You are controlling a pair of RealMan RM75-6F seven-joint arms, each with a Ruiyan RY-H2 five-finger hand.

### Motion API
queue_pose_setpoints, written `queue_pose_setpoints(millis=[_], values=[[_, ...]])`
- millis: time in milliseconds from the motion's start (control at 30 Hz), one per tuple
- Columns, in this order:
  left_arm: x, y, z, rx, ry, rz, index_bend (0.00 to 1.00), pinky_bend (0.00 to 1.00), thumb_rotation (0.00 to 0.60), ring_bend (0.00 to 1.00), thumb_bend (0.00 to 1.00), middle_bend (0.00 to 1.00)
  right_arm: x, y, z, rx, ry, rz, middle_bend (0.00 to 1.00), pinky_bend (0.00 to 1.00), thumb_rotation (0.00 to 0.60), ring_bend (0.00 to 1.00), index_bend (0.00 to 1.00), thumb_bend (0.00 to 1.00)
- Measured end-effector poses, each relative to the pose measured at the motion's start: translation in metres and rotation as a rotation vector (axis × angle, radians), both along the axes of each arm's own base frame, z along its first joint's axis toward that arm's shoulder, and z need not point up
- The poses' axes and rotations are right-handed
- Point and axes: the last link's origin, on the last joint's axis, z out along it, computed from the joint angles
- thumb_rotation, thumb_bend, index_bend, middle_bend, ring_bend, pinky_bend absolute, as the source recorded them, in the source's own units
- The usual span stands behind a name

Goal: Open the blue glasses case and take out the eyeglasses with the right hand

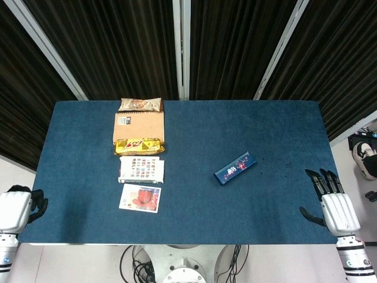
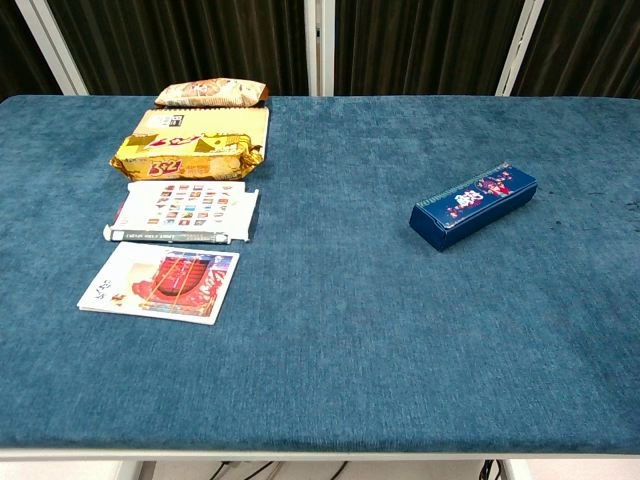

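Risk lay in the reach: the blue glasses case (image 1: 235,168) sat closed on the table (image 1: 271,135), right of centre, well apart from my right hand (image 1: 333,203), which hovered empty above the near edge, fingers apart. My left hand (image 1: 20,206) looked curled and empty. A one-sided push might have slid the unbraced case.

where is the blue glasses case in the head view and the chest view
Head view: the closed blue rectangular glasses case lies right of centre on the blue cloth table.
Chest view: same case, right of centre.
Shared landmark: the yellow snack packet in the left column.
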Motion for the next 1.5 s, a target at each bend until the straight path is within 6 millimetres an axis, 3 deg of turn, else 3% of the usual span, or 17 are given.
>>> queue_pose_setpoints(millis=[200,400,733,867,1033,1500], values=[[0.000,-0.001,0.000,0.002,0.003,0.000,0.76,0.44,0.600,0.58,0.41,0.79,0.006,-0.015,-0.007,0.045,0.021,0.025,0.13,0.00,0.600,0.00,0.00,0.15],[0.000,0.000,0.000,0.001,0.004,0.002,0.76,0.44,0.600,0.58,0.41,0.79,0.019,-0.044,-0.023,0.154,0.065,0.054,0.15,0.00,0.600,0.00,0.00,0.17],[0.000,0.000,0.000,0.004,0.003,0.007,0.76,0.44,0.600,0.58,0.41,0.79,0.060,-0.136,-0.085,0.358,0.218,0.129,0.15,0.00,0.600,0.00,0.08,0.21],[-0.001,0.000,0.000,0.003,-0.005,0.007,0.76,0.44,0.600,0.58,0.41,0.79,0.069,-0.159,-0.105,0.383,0.268,0.126,0.15,0.00,0.600,0.00,0.10,0.23],[-0.001,0.000,0.001,0.000,-0.010,0.006,0.76,0.44,0.600,0.58,0.41,0.79,0.082,-0.170,-0.124,0.406,0.300,0.143,0.16,0.00,0.600,0.00,0.13,0.27],[-0.001,0.000,0.001,-0.002,-0.012,0.005,0.76,0.44,0.600,0.58,0.41,0.79,0.083,-0.175,-0.137,0.423,0.324,0.134,0.13,0.00,0.600,0.00,0.22,0.30]])
